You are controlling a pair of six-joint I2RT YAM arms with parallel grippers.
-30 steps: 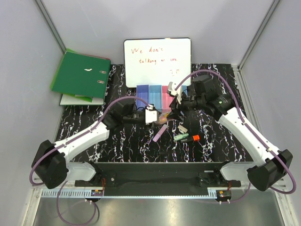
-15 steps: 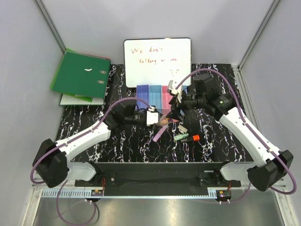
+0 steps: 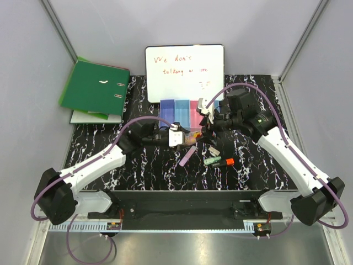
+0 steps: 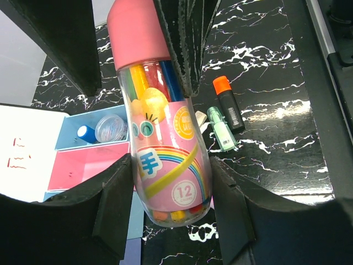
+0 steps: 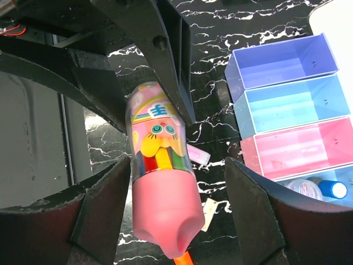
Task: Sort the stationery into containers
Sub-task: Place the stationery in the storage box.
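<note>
The left claw [image 4: 171, 171] is clamping the base of a pink-capped tube of coloured pens [image 4: 165, 154], cap pointing to 12 o'clock. At the tube's 3 o'clock, an orange highlighter [image 4: 229, 105] and a green highlighter [image 4: 223, 130] are lying side by side on the counter [image 4: 276, 72]. At 9 o'clock, a light blue bin [image 4: 66, 138] is holding a blue-capped bottle [image 4: 85, 133] and a round piece [image 4: 111, 128].

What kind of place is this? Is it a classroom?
Probably a robot lab booth, not a classroom: a left arm and right arm bolted at a black marbled table, plain grey walls closing it in.
</note>
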